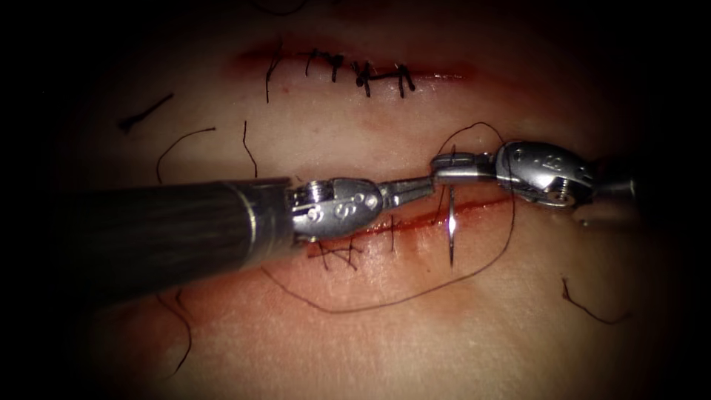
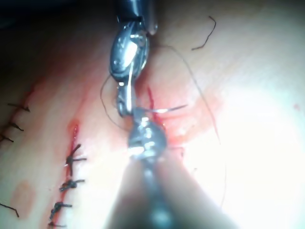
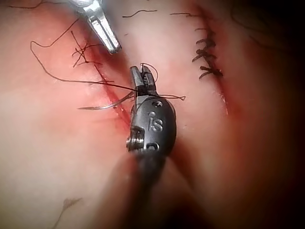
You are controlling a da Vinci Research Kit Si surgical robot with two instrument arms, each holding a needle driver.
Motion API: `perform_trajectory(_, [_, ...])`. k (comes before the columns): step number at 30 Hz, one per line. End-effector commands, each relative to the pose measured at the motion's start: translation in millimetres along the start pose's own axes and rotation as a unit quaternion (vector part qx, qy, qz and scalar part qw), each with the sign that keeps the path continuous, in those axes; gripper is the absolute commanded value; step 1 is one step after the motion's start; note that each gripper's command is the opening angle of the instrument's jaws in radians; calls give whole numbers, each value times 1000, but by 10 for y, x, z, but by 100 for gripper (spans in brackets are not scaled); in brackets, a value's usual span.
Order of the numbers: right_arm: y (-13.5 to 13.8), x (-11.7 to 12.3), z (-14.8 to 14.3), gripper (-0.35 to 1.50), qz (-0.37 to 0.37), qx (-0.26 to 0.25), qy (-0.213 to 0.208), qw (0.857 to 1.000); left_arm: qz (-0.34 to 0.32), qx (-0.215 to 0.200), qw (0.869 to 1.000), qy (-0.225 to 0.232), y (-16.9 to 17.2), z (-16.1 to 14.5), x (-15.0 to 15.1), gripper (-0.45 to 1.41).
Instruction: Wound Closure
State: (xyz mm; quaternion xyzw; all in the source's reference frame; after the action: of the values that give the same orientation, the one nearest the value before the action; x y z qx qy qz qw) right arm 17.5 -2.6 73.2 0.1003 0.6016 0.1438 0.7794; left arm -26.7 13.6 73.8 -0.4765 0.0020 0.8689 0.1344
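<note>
My right tool (image 1: 438,168) comes in from the right, its jaws shut on the curved needle (image 1: 450,233) near its tail end. The needle hangs across the open cut (image 1: 415,221) toward its right end, with its point free above the tissue. Black thread (image 1: 415,295) leaves the needle's tail, arcs right around the tool and sweeps back left to the stitches (image 1: 337,255) on the cut. My left tool (image 1: 429,183) holds nothing, and its shut tip nearly touches the right tool's tip. The needle (image 3: 102,106) shows beside my right tool (image 3: 142,70), and also (image 2: 169,109) beyond my left tool (image 2: 137,112).
A second wound (image 1: 363,74), closed with several dark stitches, runs along the far side of the tissue. Cut ends of thread lie loose at the left (image 1: 144,112) and lower right (image 1: 585,304). Red fluid wets the open cut's edges.
</note>
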Motion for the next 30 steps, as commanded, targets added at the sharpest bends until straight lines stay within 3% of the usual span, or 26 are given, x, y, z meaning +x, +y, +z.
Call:
perform_trajectory(1, [2, -2, 7, -35, -16, -2, 1, 1000, 0, -2, 1000, -9, 3, 13, -17, -45])
perform_trajectory(3, [5, 1, 8, -35, -37, -6, 3, 999, 1, -4, 1000, -22, 2, 18, -34, -45])
perform_trajectory(8, [6, 2, 13, -35, -63, -11, 1, 998, -3, -7, 999, -36, 6, 20, -46, -45])
perform_trajectory(13, [6, 2, 18, -35, -110, -15, 0, 994, -4, -13, 999, -37, 15, 20, -40, -45])
perform_trajectory(20, [3, 0, 18, -35, -120, -15, 0, 993, -5, -22, 999, -41, 26, 23, -33, -45])
perform_trajectory(27, [-3, 4, 17, -35, -123, -14, 1, 992, -10, -46, 996, -78, 30, 46, -78, -45])
perform_trajectory(30, [-3, 4, 17, -35, -123, -14, 1, 992, -13, -61, 995, -82, 33, 52, -84, -45])
